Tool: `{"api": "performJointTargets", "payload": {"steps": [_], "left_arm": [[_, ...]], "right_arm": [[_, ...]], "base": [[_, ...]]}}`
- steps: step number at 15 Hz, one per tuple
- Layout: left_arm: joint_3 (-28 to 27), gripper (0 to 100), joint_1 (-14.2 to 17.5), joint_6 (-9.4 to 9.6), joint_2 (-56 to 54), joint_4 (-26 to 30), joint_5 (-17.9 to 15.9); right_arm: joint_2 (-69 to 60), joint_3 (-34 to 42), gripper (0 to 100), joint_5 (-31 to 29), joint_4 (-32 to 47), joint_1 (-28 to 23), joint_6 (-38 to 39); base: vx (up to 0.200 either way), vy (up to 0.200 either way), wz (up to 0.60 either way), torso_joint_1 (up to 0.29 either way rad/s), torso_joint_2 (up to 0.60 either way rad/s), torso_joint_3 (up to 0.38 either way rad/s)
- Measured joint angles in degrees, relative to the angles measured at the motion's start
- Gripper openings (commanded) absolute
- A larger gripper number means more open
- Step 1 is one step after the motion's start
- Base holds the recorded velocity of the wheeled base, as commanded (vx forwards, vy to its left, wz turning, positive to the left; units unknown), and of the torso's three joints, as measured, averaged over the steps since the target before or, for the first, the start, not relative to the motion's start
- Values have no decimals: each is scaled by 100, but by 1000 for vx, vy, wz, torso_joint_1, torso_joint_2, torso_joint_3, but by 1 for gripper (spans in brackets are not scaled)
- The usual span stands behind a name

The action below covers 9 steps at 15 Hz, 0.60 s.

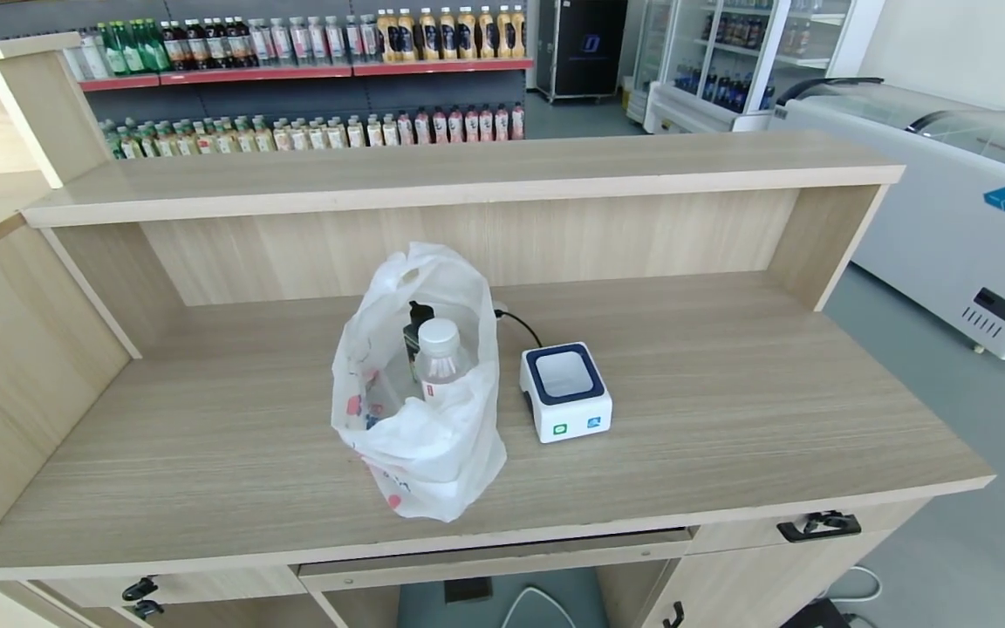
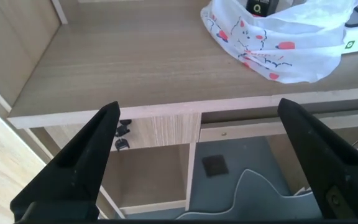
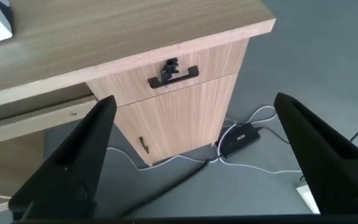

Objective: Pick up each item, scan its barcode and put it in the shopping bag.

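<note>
Peeking from the shopping bag (image 1: 433,449) in head view is a bottle (image 1: 441,353); left gripper (image 2: 199,106) and right gripper (image 3: 196,98) gape empty.

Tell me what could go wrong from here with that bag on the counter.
The thin plastic bag sits near the counter's front edge with a tall bottle inside, so it may slump or tip. The open left gripper hangs in front of that edge; moving in, it could snag the bag.
</note>
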Motion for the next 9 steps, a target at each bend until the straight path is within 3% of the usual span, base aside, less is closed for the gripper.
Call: {"api": "performJointTargets", "payload": {"steps": [3, 9], "left_arm": [[0, 100, 5, 2, 0, 0, 0], [0, 100, 2, 0, 0, -2, 0]], "right_arm": [[-863, 45, 100, -27, 206, 317, 221], [-1285, 52, 100, -29, 211, 400, 207]], "base": [[0, 0, 0, 0, 0, 0], [0, 0, 0, 0, 0, 0]]}}
